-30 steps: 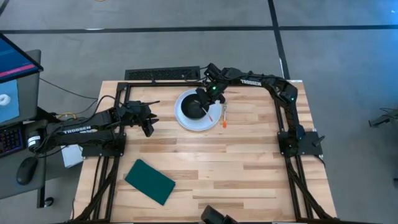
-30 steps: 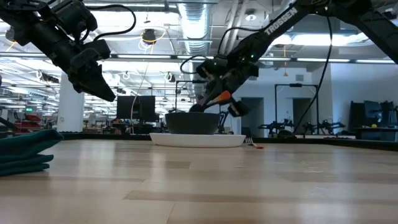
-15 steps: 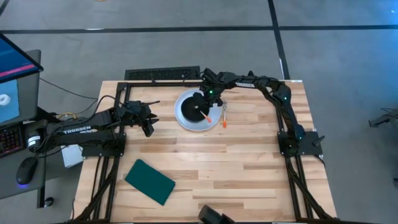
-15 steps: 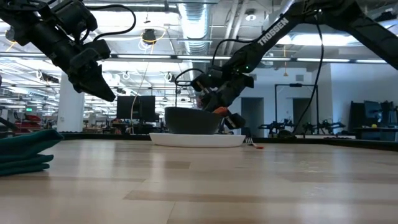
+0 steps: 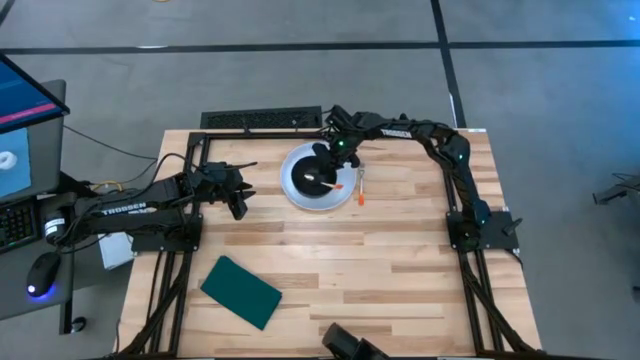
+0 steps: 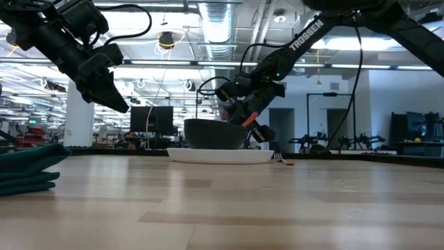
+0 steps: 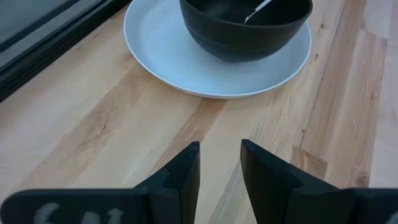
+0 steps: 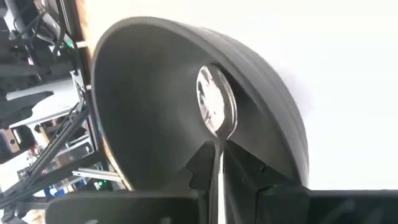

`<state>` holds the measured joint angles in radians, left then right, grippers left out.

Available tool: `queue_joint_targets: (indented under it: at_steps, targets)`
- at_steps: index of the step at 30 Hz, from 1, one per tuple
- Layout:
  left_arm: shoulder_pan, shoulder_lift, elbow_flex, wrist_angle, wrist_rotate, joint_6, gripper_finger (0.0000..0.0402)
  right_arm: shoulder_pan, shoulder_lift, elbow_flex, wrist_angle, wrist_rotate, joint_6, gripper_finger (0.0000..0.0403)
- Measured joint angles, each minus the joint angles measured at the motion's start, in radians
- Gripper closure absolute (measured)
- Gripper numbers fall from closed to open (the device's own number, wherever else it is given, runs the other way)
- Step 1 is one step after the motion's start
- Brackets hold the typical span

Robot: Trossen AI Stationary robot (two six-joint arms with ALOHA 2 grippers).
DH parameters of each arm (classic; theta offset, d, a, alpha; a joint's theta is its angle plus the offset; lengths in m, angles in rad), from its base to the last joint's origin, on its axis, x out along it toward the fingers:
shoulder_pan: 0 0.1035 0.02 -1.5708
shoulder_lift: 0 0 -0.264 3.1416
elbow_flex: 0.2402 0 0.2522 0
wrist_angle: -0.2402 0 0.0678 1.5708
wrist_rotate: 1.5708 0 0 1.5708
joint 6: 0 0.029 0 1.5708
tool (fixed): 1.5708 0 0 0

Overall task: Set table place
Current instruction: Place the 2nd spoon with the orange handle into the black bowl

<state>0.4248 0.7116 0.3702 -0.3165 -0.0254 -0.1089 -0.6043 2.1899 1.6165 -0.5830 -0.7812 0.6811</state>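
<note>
A round white plate (image 5: 294, 193) lies on the far middle of the wooden table (image 5: 380, 270). A black bowl (image 5: 308, 171) stands on it. My right gripper (image 5: 329, 168) reaches in over the bowl's right rim and is shut on a spoon (image 8: 214, 106), whose head is inside the bowl (image 8: 149, 93). An orange-handled fork (image 5: 361, 185) lies on the table just right of the plate. My left gripper (image 5: 239, 207) hovers left of the plate, its fingers a narrow gap apart and empty (image 7: 220, 165). My right gripper pinches the spoon's thin metal shaft (image 8: 218, 151) just behind its head, between its two fingers. The fingers slant down from the table's far right side and lie along the spoon. The head points ahead into the bowl; I cannot tell whether it touches the bowl's wall.
A dark green pad (image 5: 240, 291) lies near the table's front left. A black bar (image 5: 262, 119) lies along the far edge. A dark object (image 5: 345, 348) sits at the near edge. Bare wood lies between the plate and the near edge.
My right gripper has gone down, from above the bowl's right rim into the bowl. It has carried the spoon along, and the spoon's head has dipped inside the bowl. The bowl and plate have stayed where they were.
</note>
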Motion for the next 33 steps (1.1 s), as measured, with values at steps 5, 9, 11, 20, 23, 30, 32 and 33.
queue_joint_targets:
  at_steps: [5, 9, 11, 20, 23, 30, 32, 33]
  targets:
    - [0.000, 0.000, 0.000, 0.000, 0.000, 0.000, 0.0296, -0.007, 0.000, 0.000, 0.006, 0.002, 0.026, 0.0344]
    - [0.000, 0.000, 0.000, 0.000, 0.000, 0.000, 0.0296, -0.006, 0.000, 0.000, 0.008, 0.004, 0.027, 0.0344]
    - [0.000, 0.000, 0.000, 0.000, 0.000, 0.000, 0.0296, -0.006, 0.000, 0.000, 0.008, 0.004, 0.027, 0.0344]
    - [0.000, 0.000, 0.000, 0.000, 0.000, 0.000, 0.0296, -0.006, -0.004, 0.001, 0.009, 0.026, 0.028, 0.0344]
    - [0.000, 0.000, 0.000, 0.000, 0.000, 0.000, 0.0296, -0.006, -0.004, 0.036, 0.004, 0.064, 0.027, 0.0344]
    - [0.000, 0.000, 0.000, -0.004, 0.000, 0.000, 0.0296, -0.015, -0.006, 0.137, -0.017, 0.109, 0.011, 0.0344]
    - [0.000, 0.000, 0.000, -0.005, 0.000, 0.000, 0.0296, -0.018, -0.006, 0.168, -0.056, 0.121, -0.019, 0.0344]
    - [0.000, 0.000, 0.000, -0.005, 0.000, 0.000, 0.0296, -0.018, -0.006, 0.183, -0.076, 0.127, -0.036, 0.0344]
